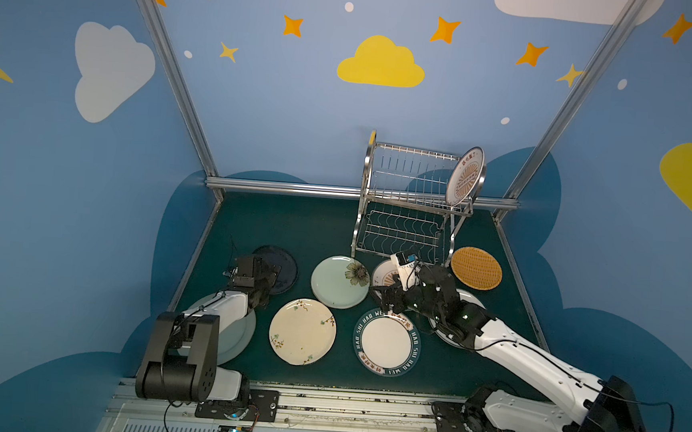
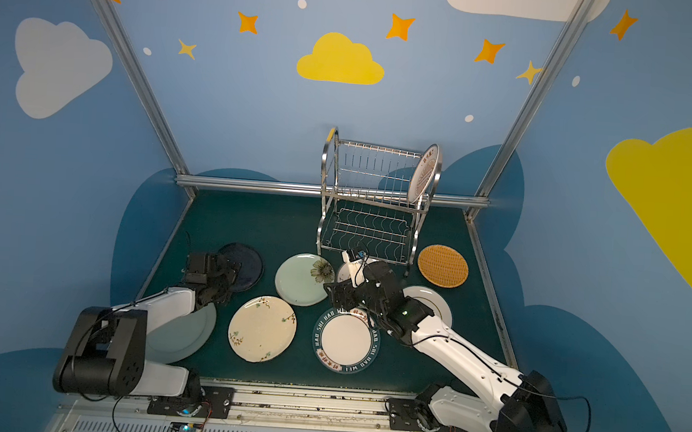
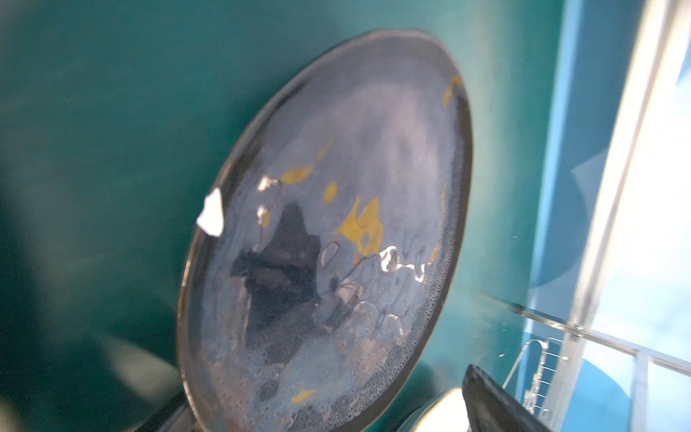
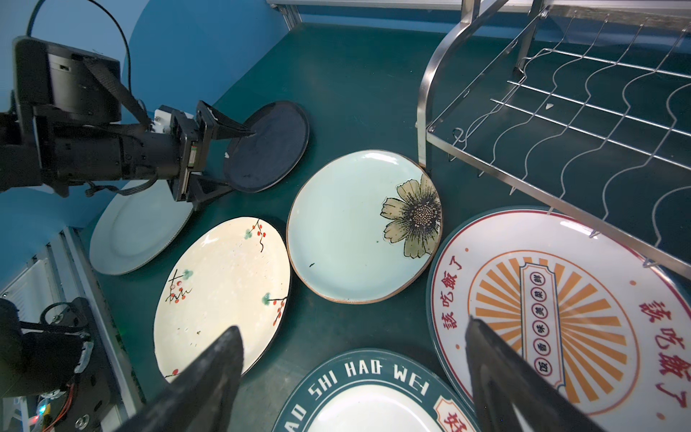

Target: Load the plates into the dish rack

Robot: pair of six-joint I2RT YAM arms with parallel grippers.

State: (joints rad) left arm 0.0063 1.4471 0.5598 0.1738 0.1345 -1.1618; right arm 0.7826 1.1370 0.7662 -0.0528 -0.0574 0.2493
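Left gripper [image 4: 239,162]: spread at the rim of the navy plate [image 4: 267,146]; clearest to me from the right wrist view.
Right gripper [image 4: 351,325]: spread wide, empty, over the flat plates [image 4: 224,284].
Dish rack [image 1: 366,176]: back right; one sunburst plate [image 1: 466,176] upright in its upper tier.
Second sunburst plate [image 4: 583,299]: flat at the rack's foot; my right arm [image 1: 534,355] mostly hides it in both top views.

Dish rack [image 1: 411,205] at the desk's [image 1: 293,226] back right, upright sunburst plate [image 1: 466,176] at the right end of its upper tier. Just before the rack, left to right: flower plate [image 1: 337,283], flat sunburst plate [image 4: 538,299], woven plate [image 1: 476,268]. Nearer the front: blossom plate [image 1: 302,331], lettered plate [image 1: 386,341] to its right.
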